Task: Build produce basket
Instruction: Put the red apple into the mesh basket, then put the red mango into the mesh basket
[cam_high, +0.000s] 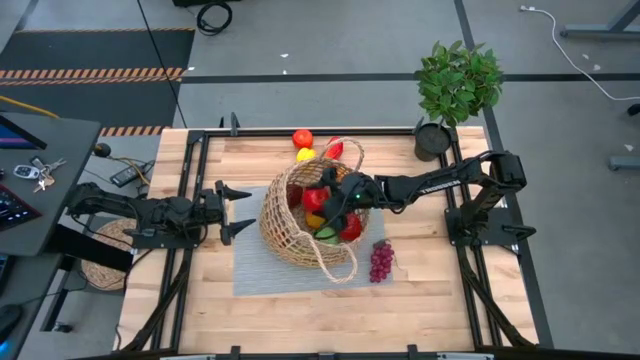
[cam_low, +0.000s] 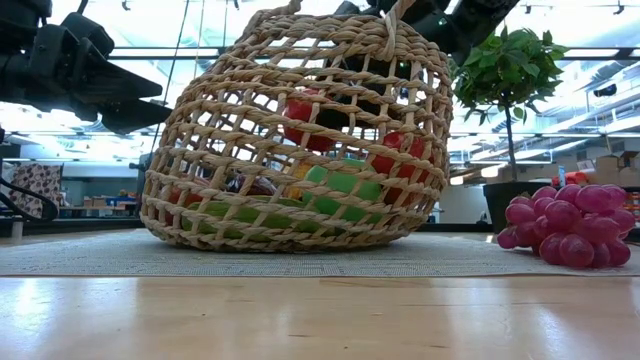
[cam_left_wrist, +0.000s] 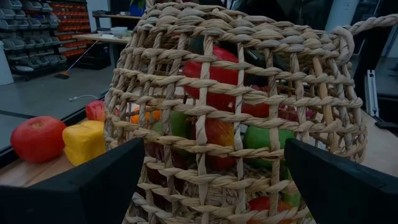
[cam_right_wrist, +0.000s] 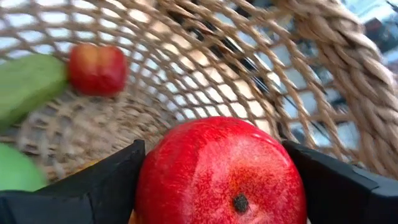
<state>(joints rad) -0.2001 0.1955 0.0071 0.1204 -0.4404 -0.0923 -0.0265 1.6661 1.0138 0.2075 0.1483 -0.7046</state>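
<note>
The tan wicker basket (cam_high: 290, 225) stands upright on a grey mat (cam_high: 255, 275), with its mouth facing up. Inside it are red, green and orange toy fruits (cam_low: 340, 185). My right gripper (cam_high: 325, 195) reaches in through the mouth and is shut on a red apple (cam_right_wrist: 221, 171). My left gripper (cam_high: 240, 210) is open and empty, just left of the basket's woven side (cam_left_wrist: 236, 106). Purple grapes (cam_high: 381, 260) lie on the table by the mat's right edge. A red fruit (cam_high: 302, 138), a yellow bell pepper and a red piece (cam_high: 334, 148) lie behind the basket. My right gripper pinches the red apple's two opposite sides (cam_right_wrist: 152, 180) between its two fingers. The fingers slant down from the table's right, through the basket's mouth. The apple (cam_low: 305, 110) hangs high inside the basket, clear of the fruits below it.
A potted green plant (cam_high: 455, 85) stands at the far right corner. A flat round woven mat (cam_high: 105, 255) lies off the table's left edge under the left arm. Bare wood lies along the near edge (cam_high: 330, 315).
</note>
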